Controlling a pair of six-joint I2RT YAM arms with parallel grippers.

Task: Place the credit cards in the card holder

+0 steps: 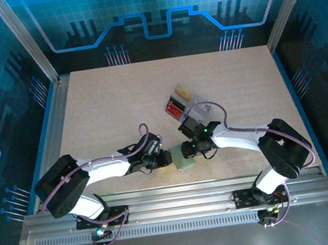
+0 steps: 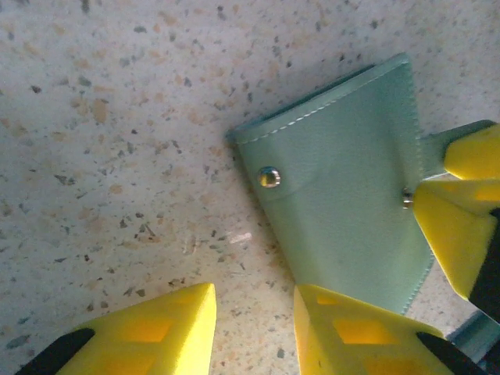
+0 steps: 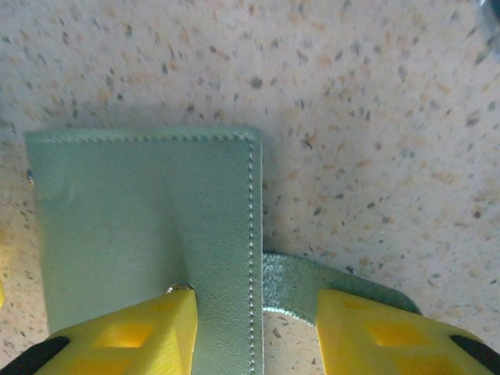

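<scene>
Right gripper sat low on the card holder, jaws parted, one finger by the stud, the other on the snap tab, pinching nothing. Left gripper was slack too, straddling the holder's corner & bare tabletop. Risk: w/ no firm pinch the flat holder could skid, & the crowded grippers could clash. Both arms reached inward, wrists tipped down, w/ the credit cards well behind.

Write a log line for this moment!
wallet: folded on table | left gripper: open at its edge | right gripper: open over its tab | cards: outside wallet
</scene>
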